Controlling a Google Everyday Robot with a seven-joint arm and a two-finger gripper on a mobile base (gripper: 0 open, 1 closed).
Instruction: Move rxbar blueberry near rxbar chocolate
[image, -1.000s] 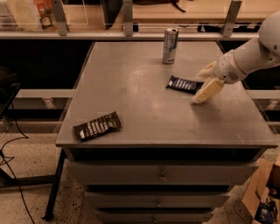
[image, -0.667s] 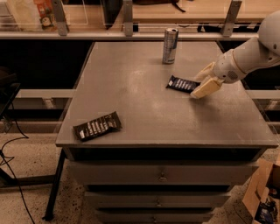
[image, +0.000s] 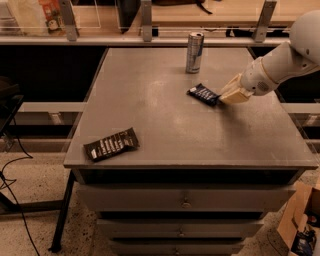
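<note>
The rxbar blueberry (image: 202, 94), a navy-blue wrapped bar, lies at the right middle of the grey table (image: 165, 125). My gripper (image: 226, 95) reaches in from the right and is closed on the bar's right end, low at the table top. The rxbar chocolate (image: 111, 144), in a brown-black wrapper with white lettering, lies near the table's front left corner, far from the blue bar.
A tall silver can (image: 194, 52) stands upright at the back of the table, just behind the blue bar. A railing with posts (image: 146, 20) runs behind the table. A cardboard box (image: 300, 225) sits on the floor at lower right.
The gripper's fingers have come together on the blue bar's right end. The bar has shifted slightly left. The chocolate bar and can have not moved.
</note>
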